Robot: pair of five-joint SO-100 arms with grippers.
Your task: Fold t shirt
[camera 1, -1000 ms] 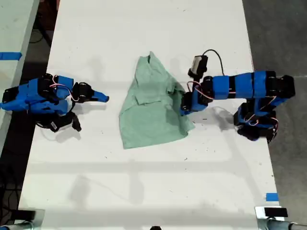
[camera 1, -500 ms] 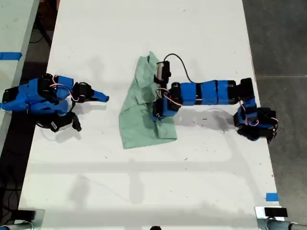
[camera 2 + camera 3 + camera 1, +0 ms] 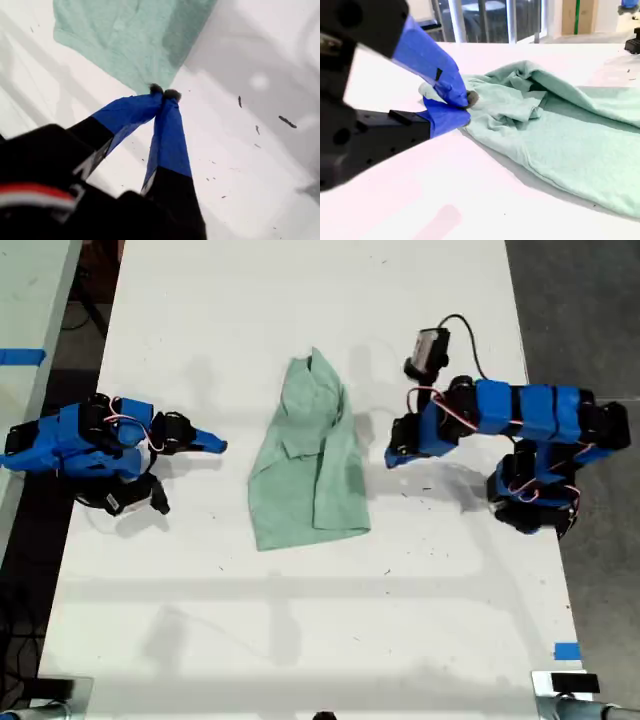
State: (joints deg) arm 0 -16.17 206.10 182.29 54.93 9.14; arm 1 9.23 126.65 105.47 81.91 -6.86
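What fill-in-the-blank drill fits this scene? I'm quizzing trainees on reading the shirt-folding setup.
1. The t shirt lies on a table whose colour is ___.
2. My first gripper holds nothing, and its jaws are ___.
3. In the exterior view, my second gripper sits to the ___ of the t shirt, not touching it.

Missing words: white; shut; left.
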